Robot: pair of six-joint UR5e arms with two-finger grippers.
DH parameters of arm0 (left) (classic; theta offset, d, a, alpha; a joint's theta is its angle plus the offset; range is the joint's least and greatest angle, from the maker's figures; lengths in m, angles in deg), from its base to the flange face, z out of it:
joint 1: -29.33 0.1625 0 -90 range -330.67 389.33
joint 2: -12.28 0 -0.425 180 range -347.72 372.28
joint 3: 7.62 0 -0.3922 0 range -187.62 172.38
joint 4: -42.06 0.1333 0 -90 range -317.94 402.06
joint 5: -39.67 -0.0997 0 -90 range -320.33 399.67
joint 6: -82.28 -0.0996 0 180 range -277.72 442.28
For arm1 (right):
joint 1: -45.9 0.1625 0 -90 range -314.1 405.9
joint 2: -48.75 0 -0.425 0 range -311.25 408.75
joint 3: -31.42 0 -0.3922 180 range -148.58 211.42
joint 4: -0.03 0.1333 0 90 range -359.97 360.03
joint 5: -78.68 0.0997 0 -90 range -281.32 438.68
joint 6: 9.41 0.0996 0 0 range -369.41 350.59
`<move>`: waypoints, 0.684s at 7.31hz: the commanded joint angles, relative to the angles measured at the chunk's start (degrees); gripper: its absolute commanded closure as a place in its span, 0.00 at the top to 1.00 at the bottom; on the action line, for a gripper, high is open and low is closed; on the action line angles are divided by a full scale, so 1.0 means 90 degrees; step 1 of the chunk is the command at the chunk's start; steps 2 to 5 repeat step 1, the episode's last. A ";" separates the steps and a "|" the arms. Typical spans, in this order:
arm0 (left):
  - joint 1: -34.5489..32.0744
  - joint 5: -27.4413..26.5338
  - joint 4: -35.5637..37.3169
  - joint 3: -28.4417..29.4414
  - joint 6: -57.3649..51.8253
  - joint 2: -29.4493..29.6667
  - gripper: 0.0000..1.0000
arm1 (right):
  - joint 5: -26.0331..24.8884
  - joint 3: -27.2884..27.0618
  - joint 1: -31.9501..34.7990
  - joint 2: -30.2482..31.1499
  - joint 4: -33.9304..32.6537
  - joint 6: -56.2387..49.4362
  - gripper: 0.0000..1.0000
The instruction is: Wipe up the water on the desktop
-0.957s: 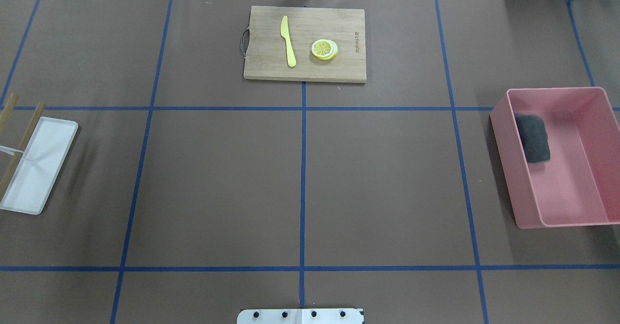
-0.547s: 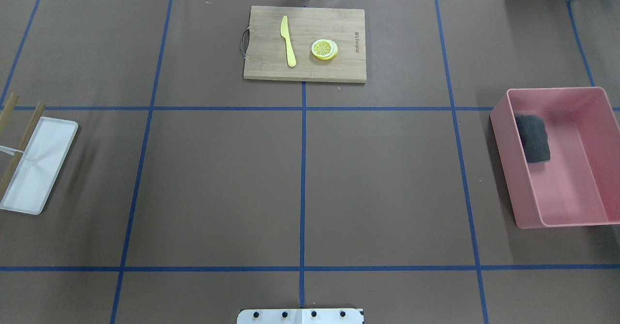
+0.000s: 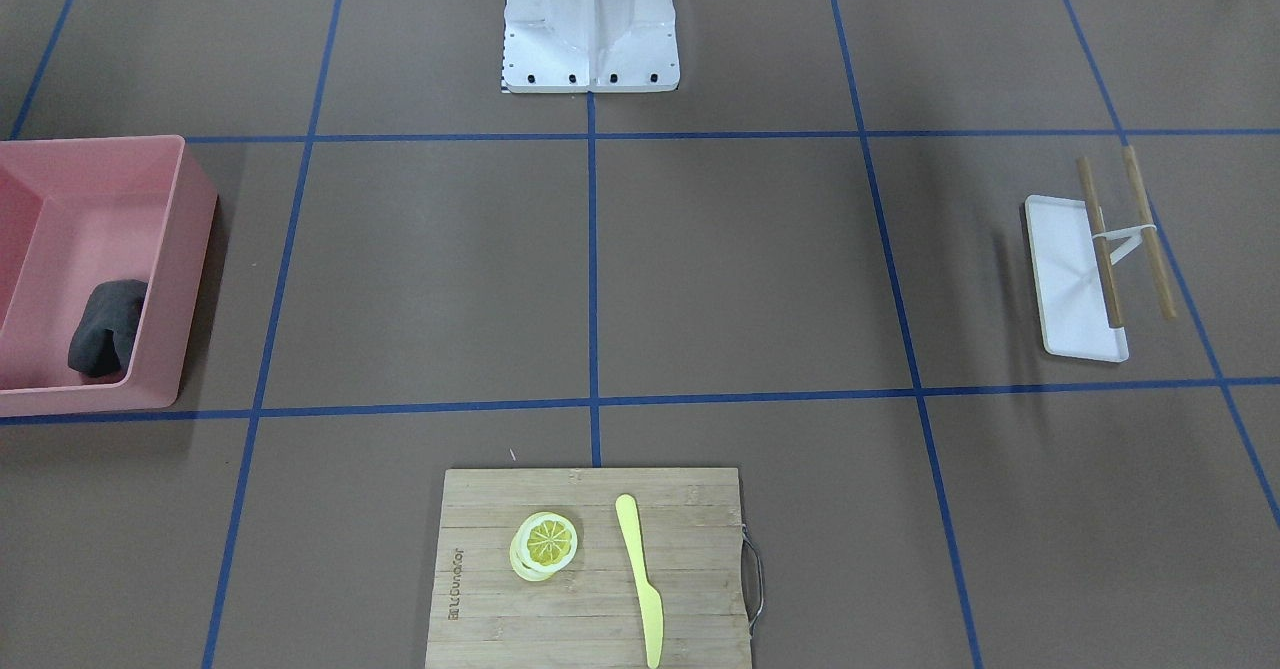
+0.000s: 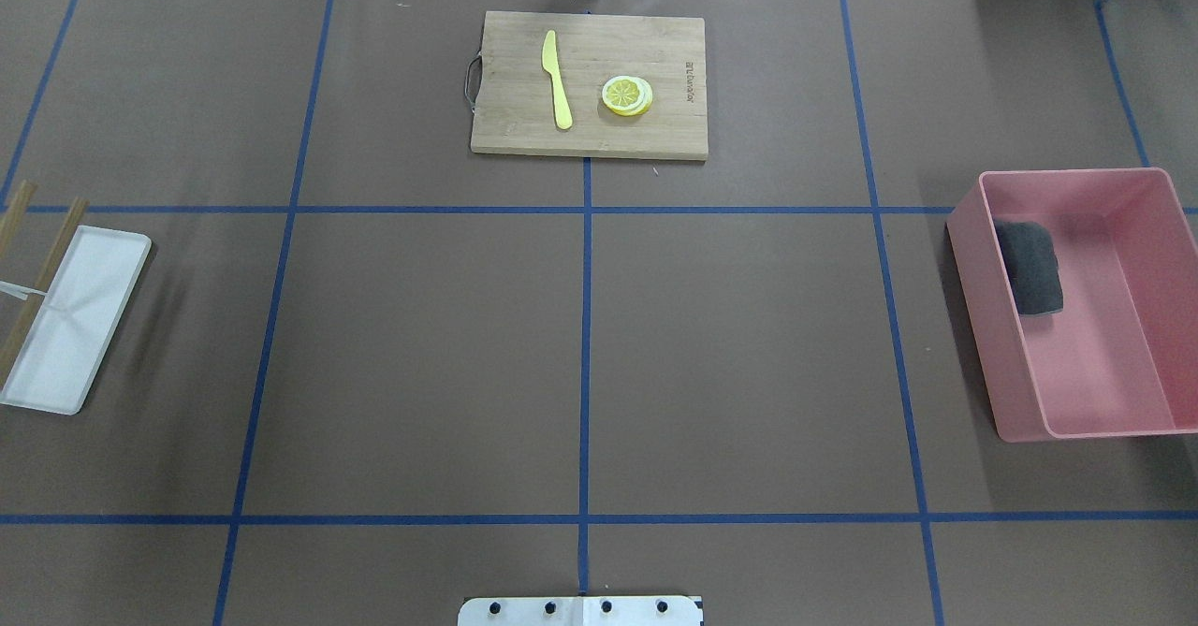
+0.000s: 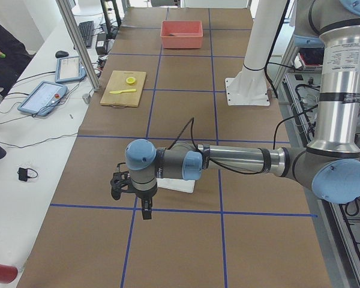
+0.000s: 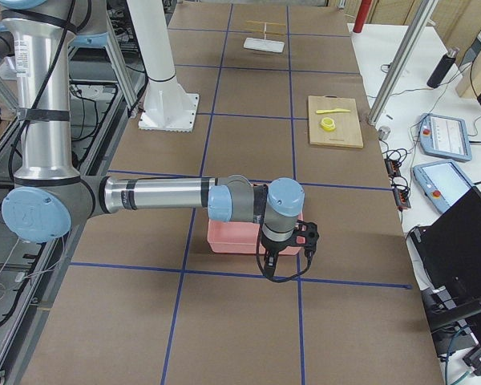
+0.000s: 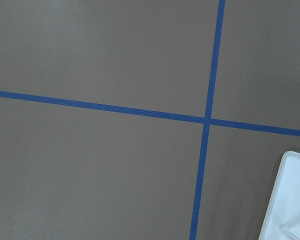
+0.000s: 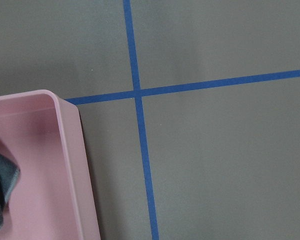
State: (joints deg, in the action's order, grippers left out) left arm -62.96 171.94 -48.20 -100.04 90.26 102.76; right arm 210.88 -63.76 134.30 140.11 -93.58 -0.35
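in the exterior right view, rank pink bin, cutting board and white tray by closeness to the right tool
1. pink bin, right next to the right tool.
2. cutting board, midway along, on the view's right.
3. white tray, at the far end.

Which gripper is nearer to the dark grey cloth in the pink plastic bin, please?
Right. The right gripper hangs beside the pink bin holding the dark grey cloth; the left gripper hangs by the white tray at the opposite end.
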 commanded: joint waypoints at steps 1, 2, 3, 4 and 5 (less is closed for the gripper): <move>0.0000 0.0001 -0.0010 -0.0005 0.0002 -0.0004 0.98 | 0.0017 0.0000 -0.0007 -0.0013 0.0000 0.0009 1.00; 0.0000 0.0001 -0.0010 -0.0005 0.0002 -0.0004 0.98 | 0.0017 0.0000 -0.0007 -0.0013 0.0000 0.0009 1.00; 0.0000 0.0001 -0.0010 -0.0005 0.0002 -0.0004 0.98 | 0.0017 0.0000 -0.0007 -0.0013 0.0000 0.0009 1.00; 0.0000 0.0001 -0.0010 -0.0005 0.0002 -0.0004 0.98 | 0.0017 0.0000 -0.0007 -0.0013 0.0000 0.0009 1.00; 0.0000 0.0001 -0.0010 -0.0005 0.0002 -0.0004 0.98 | 0.0017 0.0000 -0.0007 -0.0013 0.0000 0.0009 1.00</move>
